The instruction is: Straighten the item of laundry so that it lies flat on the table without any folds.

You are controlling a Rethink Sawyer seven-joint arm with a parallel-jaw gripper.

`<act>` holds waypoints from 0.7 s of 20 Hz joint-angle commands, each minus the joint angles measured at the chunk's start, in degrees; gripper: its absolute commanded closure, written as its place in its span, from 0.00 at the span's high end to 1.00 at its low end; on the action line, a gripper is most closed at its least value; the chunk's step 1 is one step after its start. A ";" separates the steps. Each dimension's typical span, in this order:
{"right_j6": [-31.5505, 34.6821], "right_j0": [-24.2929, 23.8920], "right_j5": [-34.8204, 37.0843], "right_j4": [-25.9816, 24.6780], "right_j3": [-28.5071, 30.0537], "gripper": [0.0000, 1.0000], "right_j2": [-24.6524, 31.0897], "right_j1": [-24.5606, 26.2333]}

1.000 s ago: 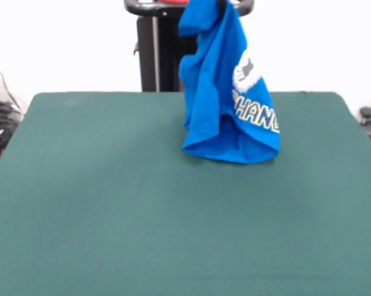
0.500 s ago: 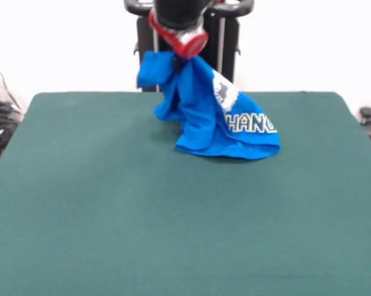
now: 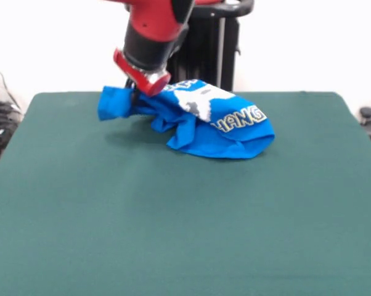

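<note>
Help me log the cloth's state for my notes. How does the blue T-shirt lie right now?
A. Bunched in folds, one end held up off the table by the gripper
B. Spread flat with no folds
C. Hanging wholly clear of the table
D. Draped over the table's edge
A: the blue T-shirt is crumpled on the table, its end lifted at the gripper.

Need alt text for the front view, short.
A red and black robot arm holds one end of a crumpled blue T-shirt just above a green table. The rest of the shirt lies bunched near the table's far edge.
</note>
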 commanded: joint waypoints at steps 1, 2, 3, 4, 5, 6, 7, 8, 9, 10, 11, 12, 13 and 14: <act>7.94 3.52 -7.66 -4.60 -9.35 0.00 -2.52 6.98; 6.11 3.09 -7.63 -3.80 -8.95 0.00 -2.09 6.58; 2.96 2.23 -7.44 -2.95 -8.35 0.00 -1.12 6.06; -1.01 0.78 -7.46 -0.68 -7.35 1.00 0.37 5.58; -3.65 -0.74 -6.34 1.20 -6.67 1.00 2.19 5.12; -6.29 -2.27 -5.22 3.08 -5.98 1.00 4.02 4.66; -8.92 -3.79 -4.09 4.96 -5.30 1.00 5.84 4.20; -11.56 -5.32 -2.97 6.84 -4.61 1.00 7.66 3.75; -11.72 -5.76 -2.93 7.62 -4.33 1.00 8.31 3.47; -11.88 -6.21 -2.89 8.40 -4.06 1.00 8.97 3.20; -12.03 -6.65 -2.85 9.18 -3.78 1.00 9.62 2.92; -12.19 -7.10 -2.81 9.95 -3.50 1.00 10.27 2.65; -12.00 -6.73 -1.50 11.27 -3.57 1.00 10.85 1.64; -11.63 -6.55 -0.63 11.91 -3.79 1.00 10.88 1.35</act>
